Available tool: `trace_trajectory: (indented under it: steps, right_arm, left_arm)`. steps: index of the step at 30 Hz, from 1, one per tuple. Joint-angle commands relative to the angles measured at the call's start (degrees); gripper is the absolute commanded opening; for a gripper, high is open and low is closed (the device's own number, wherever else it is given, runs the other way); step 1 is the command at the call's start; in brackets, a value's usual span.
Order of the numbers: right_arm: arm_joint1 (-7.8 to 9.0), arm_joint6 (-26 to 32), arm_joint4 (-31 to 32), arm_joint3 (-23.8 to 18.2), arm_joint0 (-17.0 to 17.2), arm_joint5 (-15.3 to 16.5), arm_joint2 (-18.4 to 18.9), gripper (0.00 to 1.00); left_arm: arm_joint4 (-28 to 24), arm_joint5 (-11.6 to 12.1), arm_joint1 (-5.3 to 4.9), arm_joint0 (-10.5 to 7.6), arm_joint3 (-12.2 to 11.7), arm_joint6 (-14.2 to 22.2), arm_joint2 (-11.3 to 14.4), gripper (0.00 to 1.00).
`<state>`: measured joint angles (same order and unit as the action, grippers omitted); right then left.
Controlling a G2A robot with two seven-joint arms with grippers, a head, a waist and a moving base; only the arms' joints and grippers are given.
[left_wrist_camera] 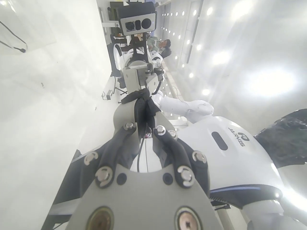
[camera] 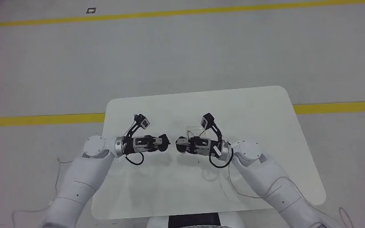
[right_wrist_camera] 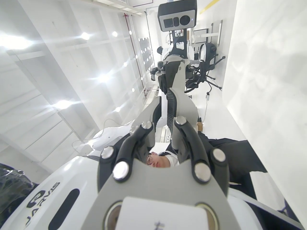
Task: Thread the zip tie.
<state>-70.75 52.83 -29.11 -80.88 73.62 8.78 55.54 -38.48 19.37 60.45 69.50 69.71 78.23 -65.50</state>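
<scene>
Over the desk (camera: 256,108) centre, I found the left hand (camera: 164,142) pinched narrow on a thin black strip, presumably the zip tie (left_wrist_camera: 141,144). The right hand (camera: 179,142) was closed, just beside. Risk judged: slight misalignment would send the tail past the head.

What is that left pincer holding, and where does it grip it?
The left pincer seems to pinch a thin black zip tie near one end.
</scene>
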Motion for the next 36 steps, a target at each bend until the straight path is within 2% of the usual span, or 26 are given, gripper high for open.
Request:
trace_trajectory:
  steps: [1,15,36]
  right_arm:
    - [-0.1,0.0,0.0,0.0,-0.2,-0.1,-0.4,0.13]
    - [-0.64,-0.2,0.1,1.0,-1.6,-0.4,-2.2,0.13]
    - [-0.94,-0.3,-0.1,1.7,-2.2,-0.5,-2.9,0.11]
  left_arm:
    - [-0.1,0.0,0.04,-0.27,-0.2,-0.1,0.4,0.0]
    - [-0.6,-0.1,-0.03,-1.29,-0.6,-0.3,2.0,0.0]
    - [-0.7,0.0,-0.54,-1.66,-0.5,-0.8,3.0,0.0]
